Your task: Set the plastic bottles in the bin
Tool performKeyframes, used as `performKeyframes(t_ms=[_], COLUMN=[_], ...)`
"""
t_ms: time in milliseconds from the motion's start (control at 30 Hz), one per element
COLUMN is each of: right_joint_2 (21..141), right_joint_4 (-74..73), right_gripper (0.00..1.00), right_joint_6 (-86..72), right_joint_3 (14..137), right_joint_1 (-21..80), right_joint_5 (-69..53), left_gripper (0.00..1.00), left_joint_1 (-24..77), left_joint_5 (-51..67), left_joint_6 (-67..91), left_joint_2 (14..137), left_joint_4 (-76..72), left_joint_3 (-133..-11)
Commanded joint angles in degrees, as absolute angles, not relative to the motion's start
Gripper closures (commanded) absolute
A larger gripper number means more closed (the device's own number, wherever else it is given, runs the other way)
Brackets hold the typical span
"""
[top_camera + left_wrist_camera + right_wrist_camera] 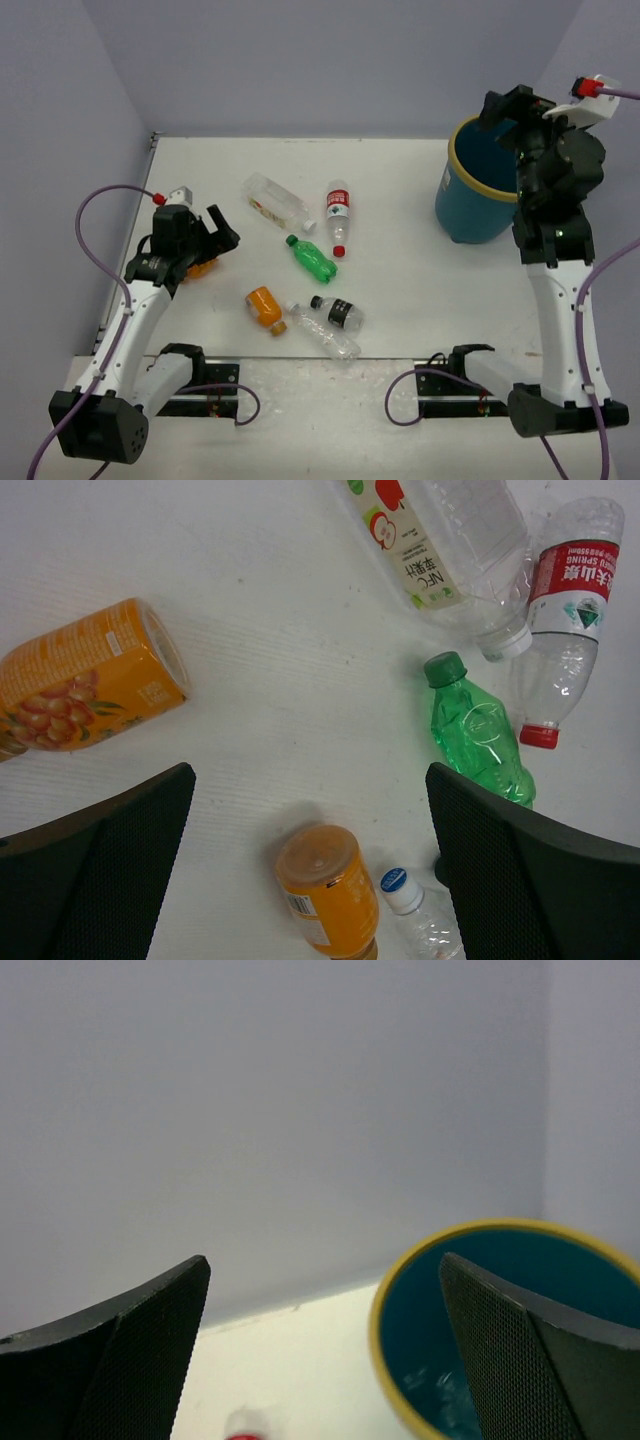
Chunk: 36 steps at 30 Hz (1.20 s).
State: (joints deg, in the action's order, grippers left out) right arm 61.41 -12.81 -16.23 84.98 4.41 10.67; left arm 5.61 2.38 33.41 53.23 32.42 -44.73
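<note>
Several plastic bottles lie mid-table: a clear pale-labelled one (pixel 275 200), a red-labelled one (pixel 339 213), a green one (pixel 311 257), an orange one (pixel 264 306), a black-labelled one (pixel 337 312) and a clear one (pixel 330 340). My left gripper (pixel 225 232) hangs open over the left side, above another orange bottle (pixel 203 267). Its wrist view shows the open left gripper (pixel 308 772) over bare table, with an orange bottle (pixel 330 885) just below. The right gripper (pixel 505 112) is open and empty above the teal bin (pixel 455 165). In its wrist view the bin (pixel 376 1331) holds something clear and shiny.
Lilac walls close the table's back and both sides. The bin stands at the far right, near the back corner. A purple cable loops beside each arm. A blurred red label (pixel 243 1430) shows at the bottom edge of the right wrist view.
</note>
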Motion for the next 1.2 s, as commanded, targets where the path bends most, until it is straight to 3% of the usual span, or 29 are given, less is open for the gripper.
performKeyframes(t_ms=[0,167,267,567,833,900,967,1033,1167], right_joint_2=[61.2,67.7,75.1,103.9,115.5,116.8,117.6,118.0,118.9], right_joint_4=[-17.5,-18.8,-16.4,-23.8,-24.9,-25.0,-24.1,-23.3,-24.9], right_gripper=[0.01,0.01,0.01,0.01,0.01,0.04,0.20,0.30,0.29], right_joint_6=[-17.3,-19.7,-21.0,-29.6,-33.9,-34.3,-34.3,-34.7,-35.2], right_joint_3=[79.0,75.2,73.6,86.6,91.8,92.1,91.7,91.3,92.1], right_joint_1=[14.5,27.5,30.0,30.2,30.5,30.5,30.6,30.6,30.6], right_joint_5=[-0.3,6.3,10.0,5.8,4.5,4.4,3.5,3.4,5.0], left_gripper=[0.00,0.00,0.00,0.00,0.00,0.00,0.00,0.00,0.00], left_joint_1=[5.2,5.2,5.2,5.2,5.2,5.2,5.2,5.2,5.2], left_joint_5=[4.2,5.4,4.6,-5.0,-2.8,-3.0,-3.2,-3.3,-4.1], left_joint_6=[33.8,35.1,34.6,35.2,35.9,35.9,36.0,35.9,36.1], left_joint_2=[53.7,53.7,53.8,56.1,55.5,55.1,54.5,54.1,52.8], left_joint_4=[31.0,29.9,30.4,34.6,31.6,31.6,31.5,31.6,32.5], left_joint_3=[-44.4,-43.6,-43.3,-45.4,-43.4,-42.5,-42.0,-41.8,-42.1])
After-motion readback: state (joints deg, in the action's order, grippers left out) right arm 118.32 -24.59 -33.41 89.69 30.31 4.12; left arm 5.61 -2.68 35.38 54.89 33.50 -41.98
